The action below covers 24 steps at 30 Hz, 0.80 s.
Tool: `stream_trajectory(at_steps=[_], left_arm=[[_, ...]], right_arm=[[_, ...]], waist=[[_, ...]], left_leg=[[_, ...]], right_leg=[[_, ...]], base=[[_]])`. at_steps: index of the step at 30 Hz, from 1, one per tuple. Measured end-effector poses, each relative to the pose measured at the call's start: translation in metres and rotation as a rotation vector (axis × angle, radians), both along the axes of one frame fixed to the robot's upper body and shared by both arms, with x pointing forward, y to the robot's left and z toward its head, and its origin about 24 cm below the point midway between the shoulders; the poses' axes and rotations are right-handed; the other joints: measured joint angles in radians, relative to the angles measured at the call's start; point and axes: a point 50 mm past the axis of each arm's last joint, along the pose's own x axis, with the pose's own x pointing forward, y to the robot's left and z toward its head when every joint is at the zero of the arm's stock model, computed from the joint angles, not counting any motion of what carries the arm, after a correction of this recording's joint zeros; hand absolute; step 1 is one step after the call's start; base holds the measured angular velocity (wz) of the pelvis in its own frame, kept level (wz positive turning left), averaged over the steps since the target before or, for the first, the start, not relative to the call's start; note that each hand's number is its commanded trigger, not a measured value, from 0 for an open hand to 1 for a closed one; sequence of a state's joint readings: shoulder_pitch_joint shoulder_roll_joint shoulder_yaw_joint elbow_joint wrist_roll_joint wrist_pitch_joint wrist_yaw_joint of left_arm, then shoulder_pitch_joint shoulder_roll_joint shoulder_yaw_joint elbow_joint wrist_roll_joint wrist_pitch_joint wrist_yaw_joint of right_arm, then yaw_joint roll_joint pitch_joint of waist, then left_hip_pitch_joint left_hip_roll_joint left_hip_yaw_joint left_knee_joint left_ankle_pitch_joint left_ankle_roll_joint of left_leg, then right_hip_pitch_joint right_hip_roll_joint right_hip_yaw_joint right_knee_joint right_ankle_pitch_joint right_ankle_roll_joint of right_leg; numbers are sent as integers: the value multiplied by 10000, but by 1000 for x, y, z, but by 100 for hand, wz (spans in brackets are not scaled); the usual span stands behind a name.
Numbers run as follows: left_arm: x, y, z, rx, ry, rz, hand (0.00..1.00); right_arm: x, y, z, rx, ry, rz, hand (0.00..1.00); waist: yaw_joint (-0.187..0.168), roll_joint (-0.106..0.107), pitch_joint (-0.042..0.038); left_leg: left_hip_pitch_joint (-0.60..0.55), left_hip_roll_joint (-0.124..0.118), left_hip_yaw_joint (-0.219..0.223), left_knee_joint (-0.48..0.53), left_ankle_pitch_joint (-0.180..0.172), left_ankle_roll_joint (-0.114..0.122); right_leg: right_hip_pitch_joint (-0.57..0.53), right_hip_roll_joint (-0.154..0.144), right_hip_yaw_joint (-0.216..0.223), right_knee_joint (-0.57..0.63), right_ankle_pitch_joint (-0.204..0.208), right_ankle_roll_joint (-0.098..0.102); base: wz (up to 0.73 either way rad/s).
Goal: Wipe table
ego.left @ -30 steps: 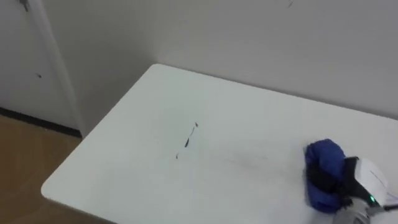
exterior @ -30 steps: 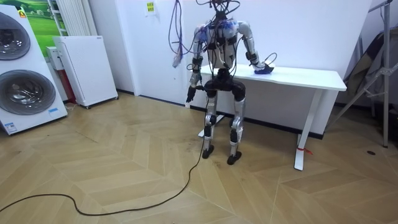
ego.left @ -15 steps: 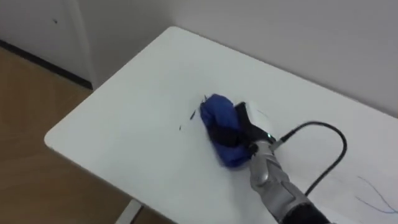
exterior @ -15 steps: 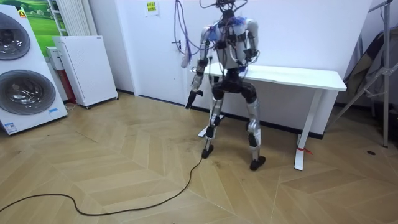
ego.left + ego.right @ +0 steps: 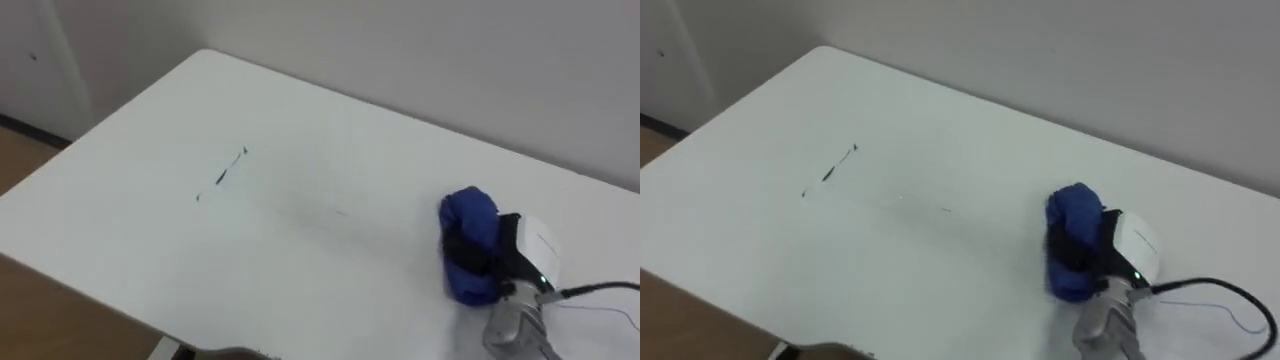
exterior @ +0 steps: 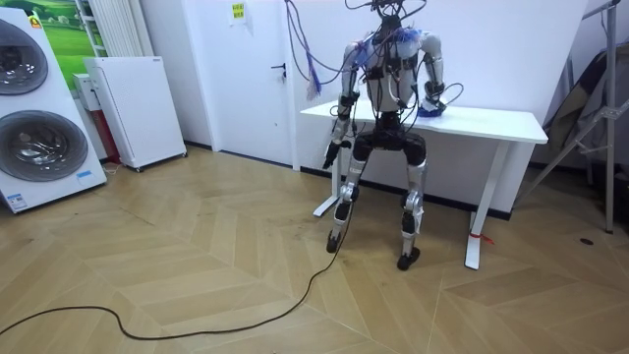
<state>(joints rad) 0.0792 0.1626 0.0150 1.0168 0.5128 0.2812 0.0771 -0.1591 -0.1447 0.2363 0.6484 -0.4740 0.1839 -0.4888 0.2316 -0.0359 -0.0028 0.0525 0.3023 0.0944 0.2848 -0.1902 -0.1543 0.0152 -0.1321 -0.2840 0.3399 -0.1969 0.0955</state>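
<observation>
Right hand [image 5: 520, 262] curled round blue cloth [image 5: 468, 215] on table [image 5: 300, 260].

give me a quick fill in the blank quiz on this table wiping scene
1. The right hand is curled round a ____ cloth.
2. The cloth rests on a ____ table.
3. The dark mark lies to the robot's ____ of the cloth.
4. In the room view the left hand hangs ____ the tabletop's level.

Missing words: blue; white; left; below
</observation>
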Motion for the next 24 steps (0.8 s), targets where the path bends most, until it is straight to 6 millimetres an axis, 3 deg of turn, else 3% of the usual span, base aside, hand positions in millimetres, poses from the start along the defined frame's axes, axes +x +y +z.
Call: stream_trajectory(at_steps=[1, 2, 4, 6, 7, 10, 11, 12, 14, 15, 17, 19, 20, 22, 24], left_arm=[[-6, 2, -1, 86, 200, 80, 0], [-13, 3, -2, 164, 424, 124, 0], [-21, 0, -4, 89, 601, 209, 0], [-22, 0, -3, 137, 525, 212, 0], [-27, 2, -2, 258, 517, 280, 0], [-41, 12, 0, 587, 552, 658, 0], [-42, 15, 1, 708, 507, 810, 0], [-43, 18, 2, 789, 491, 848, 0], [-47, 30, 6, 1172, 489, 945, 0], [-47, 33, 7, 1248, 446, 985, 0], [-44, 43, 12, 1534, 272, 888, 0], [-42, 46, 13, 1757, 121, 535, 0], [-40, 47, 14, 1861, -19, 372, 0], [-40, 45, 13, 1864, -79, 277, 0], [-42, 40, 11, 1753, -1, 346, 0]], right_arm=[[11, 21, 8, 94, -50, 914, 100], [21, 38, 15, 42, -100, 1812, 100], [33, 58, 25, 200, -257, 2795, 100], [36, 59, 29, 239, -559, 2986, 100], [31, 53, 23, 131, -485, 2863, 100], [7, 20, 4, -659, -582, 2129, 100], [-13, -9, -4, -906, -618, 1166, 100], [-24, -23, -7, -925, -641, 583, 100], [-76, -75, -19, -1122, -513, -2090, 100], [-89, -86, -20, -1151, -474, -2783, 100], [-134, -125, -22, -1406, -86, -4890, 100], [-161, -147, -22, -1435, 313, -6071, 100], [-171, -153, -24, -1312, 610, -6493, 100], [-174, -159, -22, -1226, 826, -6577, 100], [-162, -156, -23, -1168, 911, -6656, 100]], waist=[[36, 52, 19], [81, 123, 27], [85, 314, 102], [13, 403, 90], [-95, 414, 80], [-883, 289, 49], [-1122, 108, -3], [-1203, 8, -39], [-1587, -248, -108], [-1719, -295, -115], [-2120, -352, -164], [-2288, -352, -174], [-2291, -372, -179], [-2267, -365, -178], [-2003, -318, -186]], left_leg=[[-12, -66, -5, -67, -16, 27], [68, -308, 0, -180, -16, 27], [106, -665, 30, -285, -15, 27], [39, -957, 6, -498, -9, 17], [86, -1223, -24, -598, 14, 52], [140, -1584, -152, -678, 117, 235], [182, -1780, -144, -726, 128, 360], [218, -1887, -143, -747, 127, 416], [303, -2185, -169, -633, -16, 687], [287, -2231, -176, -557, -51, 738], [136, -2372, -252, -243, -283, 940], [29, -2466, -528, -90, -469, 1067], [38, -2475, -553, -87, -492, 1110], [48, -2473, -621, -55, -534, 1186], [150, -2461, -665, 75, -688, 1247]], right_leg=[[-105, 121, 288, -50, 119, -46], [-230, 136, 521, -196, 268, -56], [-413, 114, 921, -399, 438, -8], [-430, 22, 980, -487, 455, 48], [-369, -119, 1005, -523, 424, 122], [190, -200, 968, -1011, 379, 202], [410, -312, 965, -1158, 359, 270], [487, -404, 965, -1199, 349, 325], [853, -619, 962, -1364, 384, 505], [917, -617, 959, -1378, 384, 506], [945, -542, 959, -1299, 383, 505], [916, -414, 962, -1169, 396, 484], [910, -284, 963, -1172, 470, 373], [881, -72, 876, -1203, 575, 215], [876, 65, 923, -1246, 669, 100]], base=[[-69], [-58], [-33], [21], [39], [67], [48], [38], [24], [27], [19], [7], [-9], [-25], [-45]])
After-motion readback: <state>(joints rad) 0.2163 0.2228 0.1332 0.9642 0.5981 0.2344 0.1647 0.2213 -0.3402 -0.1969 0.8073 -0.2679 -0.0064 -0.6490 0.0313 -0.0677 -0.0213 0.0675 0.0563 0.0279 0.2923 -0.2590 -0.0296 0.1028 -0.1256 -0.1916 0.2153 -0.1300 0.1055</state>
